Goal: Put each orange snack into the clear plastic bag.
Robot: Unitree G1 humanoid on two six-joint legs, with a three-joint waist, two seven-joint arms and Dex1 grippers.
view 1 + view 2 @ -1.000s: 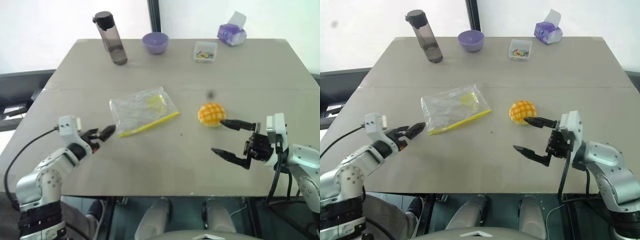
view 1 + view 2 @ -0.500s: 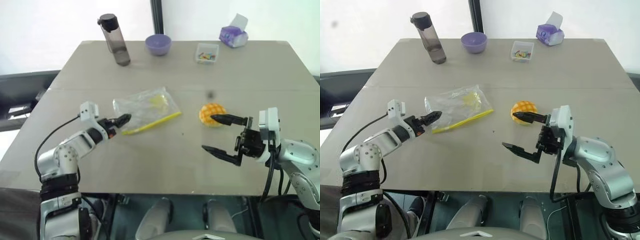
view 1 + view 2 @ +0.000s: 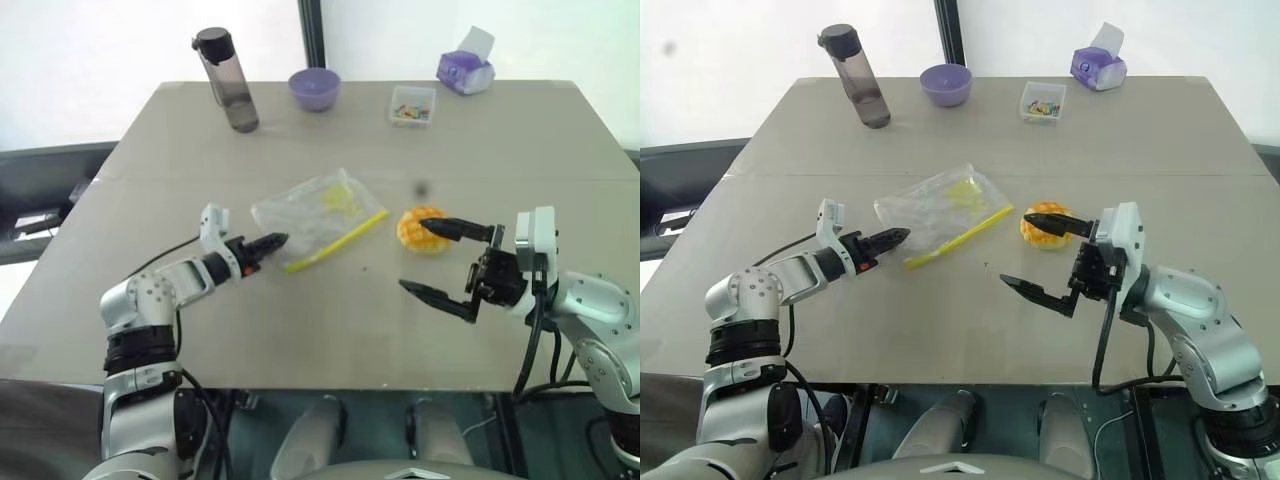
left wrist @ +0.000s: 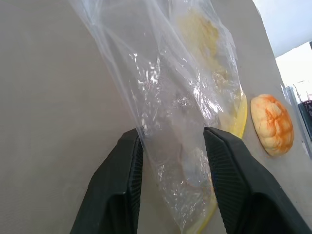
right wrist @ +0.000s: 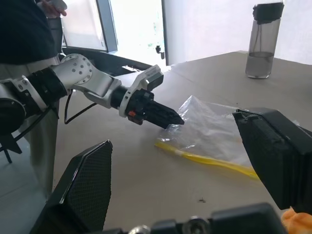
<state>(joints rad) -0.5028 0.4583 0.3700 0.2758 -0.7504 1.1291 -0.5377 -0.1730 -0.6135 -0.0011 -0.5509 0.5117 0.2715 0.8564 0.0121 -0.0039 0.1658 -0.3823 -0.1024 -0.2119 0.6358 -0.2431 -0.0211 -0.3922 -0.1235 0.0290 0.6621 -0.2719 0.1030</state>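
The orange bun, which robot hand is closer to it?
Right. The right gripper stands open just beside the orange snack, one finger over it. The left gripper is across the table, open at the clear plastic bag.

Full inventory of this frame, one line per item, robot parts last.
Grey table: 1, grey, holds all the items.
Round orange snack: 1, orange-yellow, centre right, outside the bag.
Clear plastic bag with yellow strip: 1, transparent, centre.
Smoky grey water bottle: 1, black cap, far left, upright.
Purple bowl: 1, far centre.
Small clear box of coloured bits: 1, far right of centre.
Purple tissue pack: 1, far right.
Person: 1, dark top, beyond the table's edge.
Left gripper: black, partly open, at the bag's edge.
Right gripper: black, open, beside the snack.
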